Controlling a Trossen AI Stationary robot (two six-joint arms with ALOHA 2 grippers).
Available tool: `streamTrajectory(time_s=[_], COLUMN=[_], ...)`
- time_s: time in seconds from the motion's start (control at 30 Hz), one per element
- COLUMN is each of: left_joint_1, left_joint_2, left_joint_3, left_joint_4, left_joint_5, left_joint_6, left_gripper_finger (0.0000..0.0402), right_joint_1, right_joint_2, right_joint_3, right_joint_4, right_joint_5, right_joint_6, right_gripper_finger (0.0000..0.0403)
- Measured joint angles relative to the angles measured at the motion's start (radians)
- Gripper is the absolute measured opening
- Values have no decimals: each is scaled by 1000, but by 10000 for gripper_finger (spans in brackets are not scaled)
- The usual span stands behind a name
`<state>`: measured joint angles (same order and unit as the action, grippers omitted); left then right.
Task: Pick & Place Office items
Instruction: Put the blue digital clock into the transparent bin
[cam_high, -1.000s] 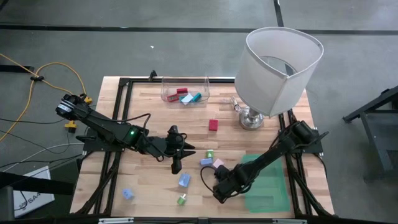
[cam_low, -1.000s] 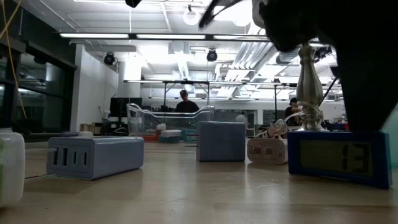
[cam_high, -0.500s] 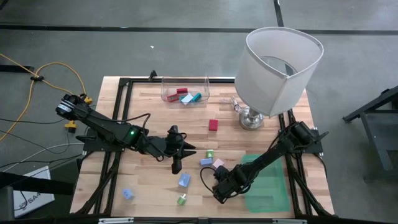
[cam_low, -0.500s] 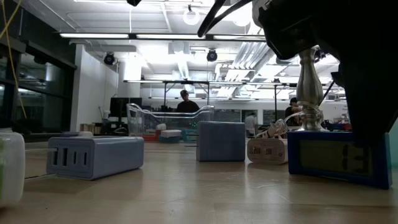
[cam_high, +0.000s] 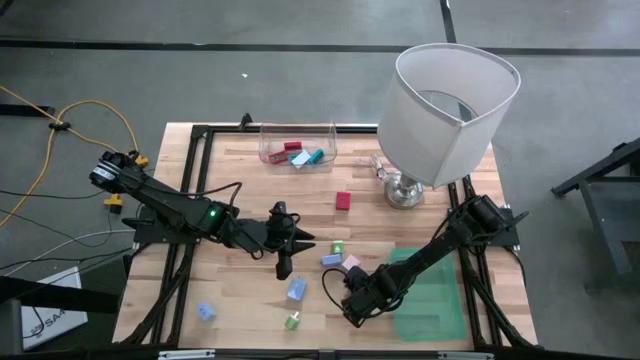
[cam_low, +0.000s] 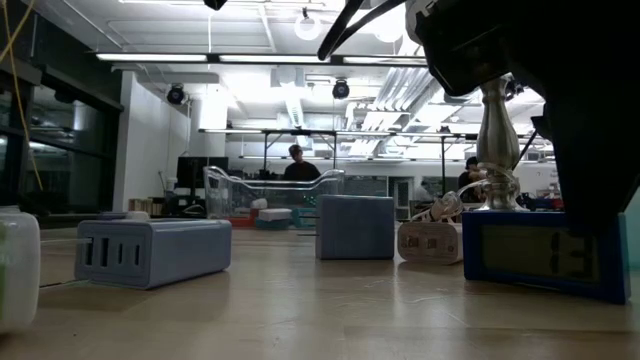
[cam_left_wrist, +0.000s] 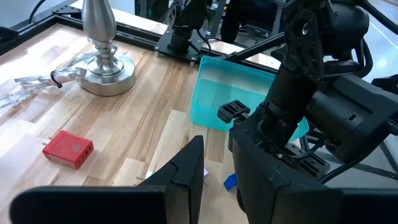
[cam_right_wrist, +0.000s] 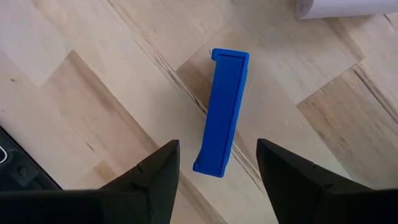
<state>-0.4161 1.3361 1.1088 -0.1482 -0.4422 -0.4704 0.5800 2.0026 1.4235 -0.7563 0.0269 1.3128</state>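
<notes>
A flat blue piece (cam_right_wrist: 224, 112) stands on its edge on the wooden table. My right gripper (cam_right_wrist: 217, 146) points down over it, open, one finger on each side and neither touching. The low view shows the piece's face (cam_low: 545, 250) under the dark gripper. My left gripper (cam_high: 283, 264) hovers partly open and holds nothing at mid-table, left of the blue (cam_high: 331, 260), pink (cam_high: 350, 263) and green (cam_high: 338, 247) pieces. A red piece (cam_high: 343, 200) lies farther back. Light blue pieces (cam_high: 296, 290) (cam_high: 205, 312) and a green one (cam_high: 293, 321) lie near the front edge.
A clear container (cam_high: 298, 148) at the far edge holds red, blue and teal pieces. A big white lamp (cam_high: 450, 110) stands at the far right on a silver base (cam_left_wrist: 102, 62). A green tray (cam_high: 430, 300) lies at the near right under my right arm.
</notes>
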Motion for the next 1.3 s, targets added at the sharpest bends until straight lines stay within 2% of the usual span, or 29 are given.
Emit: streamTrajectory(time_s=[0.63,1.13,1.3], left_joint_1=[0,0,0], left_joint_2=[0,0,0], left_joint_3=[0,0,0], left_joint_4=[0,0,0], left_joint_5=[0,0,0], left_joint_6=[0,0,0], left_gripper_finger=[83,83,83], right_joint_1=[0,0,0], right_joint_2=[0,0,0], right_joint_3=[0,0,0], right_joint_4=[1,10,11], right_joint_5=[0,0,0], right_joint_6=[3,3,2], right_gripper_finger=[98,78,56])
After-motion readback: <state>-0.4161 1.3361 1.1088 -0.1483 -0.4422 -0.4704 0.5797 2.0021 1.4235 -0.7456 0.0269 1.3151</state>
